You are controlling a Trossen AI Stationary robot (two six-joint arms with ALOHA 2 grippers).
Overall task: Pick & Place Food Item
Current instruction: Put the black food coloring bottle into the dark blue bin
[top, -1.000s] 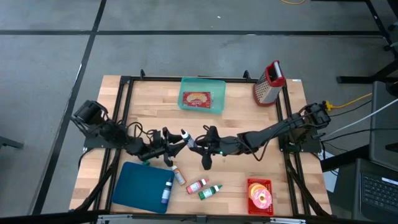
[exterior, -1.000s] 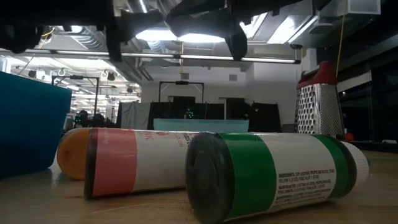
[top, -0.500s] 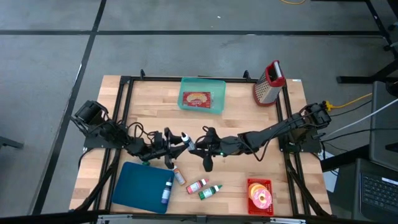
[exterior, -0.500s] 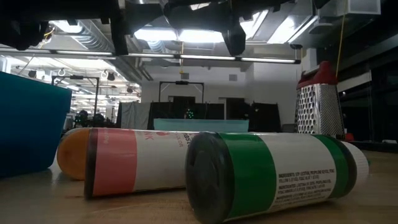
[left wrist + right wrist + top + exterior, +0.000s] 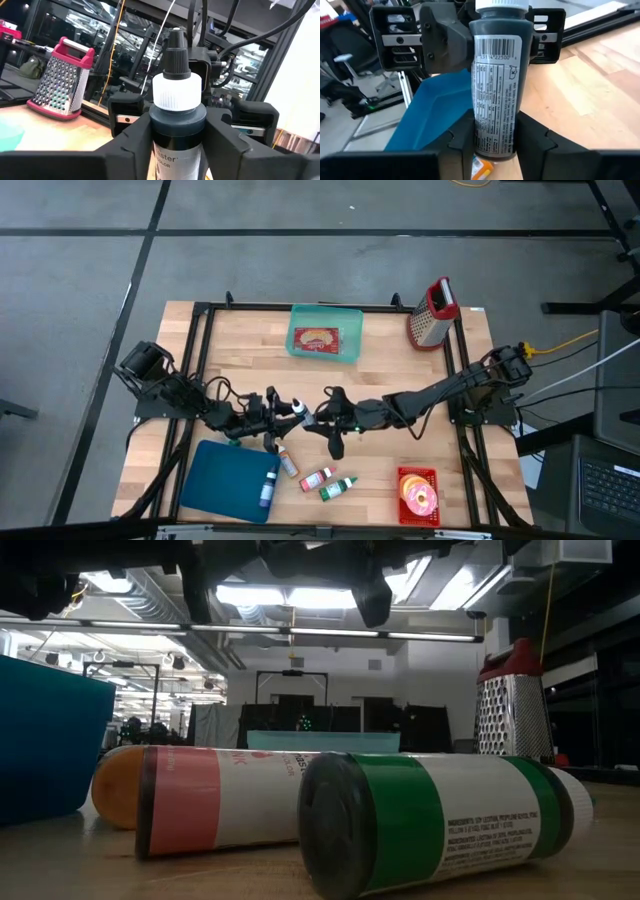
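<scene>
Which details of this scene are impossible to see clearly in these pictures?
- Dark bottle with white cap: in the left wrist view, the left gripper's fingers hide most of its label.
- Teal bin's packet: high view, print too small.
- Blue bin: low view, cut off at the edge.

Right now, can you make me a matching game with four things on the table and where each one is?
Things:
1. cheese grater
2. dark bottle
3. doughnut
4. blue bottle

Places:
A. in the red basket
B. gripped by both grippers, above the table
C. lying on the blue tray
D. standing at a far corner of the table

Pairs: 1-D, 2-B, 3-A, 4-C
</scene>
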